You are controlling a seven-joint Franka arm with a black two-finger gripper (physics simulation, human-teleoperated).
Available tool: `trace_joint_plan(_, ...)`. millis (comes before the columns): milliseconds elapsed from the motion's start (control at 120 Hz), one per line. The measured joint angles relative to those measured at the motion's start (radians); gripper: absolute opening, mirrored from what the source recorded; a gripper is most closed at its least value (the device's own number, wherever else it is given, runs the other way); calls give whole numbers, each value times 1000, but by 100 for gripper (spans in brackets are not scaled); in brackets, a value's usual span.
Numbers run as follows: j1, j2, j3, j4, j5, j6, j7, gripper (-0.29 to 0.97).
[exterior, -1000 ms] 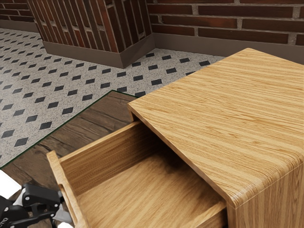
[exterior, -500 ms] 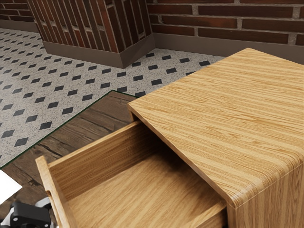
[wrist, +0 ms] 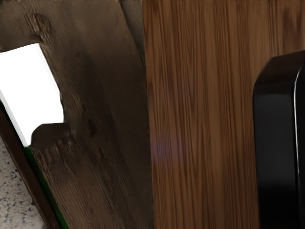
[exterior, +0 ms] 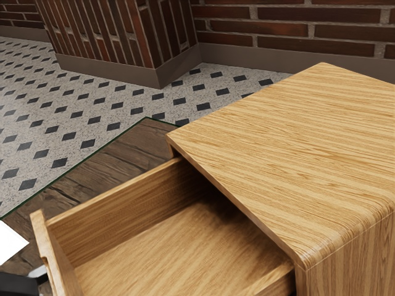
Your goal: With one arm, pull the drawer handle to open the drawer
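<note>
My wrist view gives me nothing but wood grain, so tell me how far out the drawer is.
Observer: The drawer stands far out of the cabinet; much of its floor shows.
Operator: Tell me what's inside.
Observer: Bare wood on the part that shows.
Operator: Place its front.
Observer: The front is near the exterior view's lower left corner.

The drawer (exterior: 185, 246) looks smooth pale wood, the table (exterior: 114, 165) rougher.
</note>
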Motion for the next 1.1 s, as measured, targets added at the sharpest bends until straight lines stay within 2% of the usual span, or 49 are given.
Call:
trace_joint_plan(375,-16,-61,1,0,0,-59,-17,67)
trace_joint_plan(850,-28,-74,-15,34,3,-95,-34,67)
trace_joint_plan(933,-37,-69,-15,120,7,-95,-35,67)
trace_joint_plan(1008,-40,-40,-4,309,29,-114,-34,67)
trace_joint_plan(1050,-39,56,57,467,62,-140,-34,67)
trace_joint_plan(1100,-40,261,166,725,98,-188,-33,67)
